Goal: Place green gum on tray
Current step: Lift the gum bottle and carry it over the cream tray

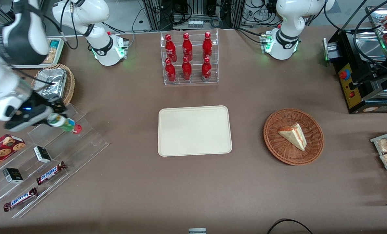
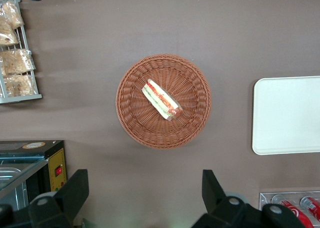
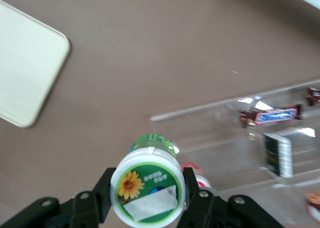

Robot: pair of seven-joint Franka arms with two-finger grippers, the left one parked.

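Observation:
My right gripper (image 1: 54, 117) is shut on the green gum (image 1: 60, 123), a green canister with a white-rimmed lid bearing a yellow flower. It holds the canister tilted a little above the clear acrylic step stand (image 1: 50, 152) at the working arm's end of the table. In the right wrist view the gripper (image 3: 147, 190) has a finger (image 3: 102, 197) pressed on each side of the gum's lid (image 3: 148, 189). The cream tray (image 1: 194, 130) lies flat mid-table, well apart from the gripper, and its corner shows in the right wrist view (image 3: 25, 62).
A red canister (image 1: 77, 129) stands on the stand just beside the held gum. Snickers bars (image 1: 50, 172), small dark boxes (image 1: 42, 154) and a cookie box (image 1: 3, 147) sit on the stand. A wicker basket with a foil-wrapped package (image 1: 55, 83) is nearby. A bottle rack (image 1: 189, 58) and a sandwich basket (image 1: 293, 136) stand farther off.

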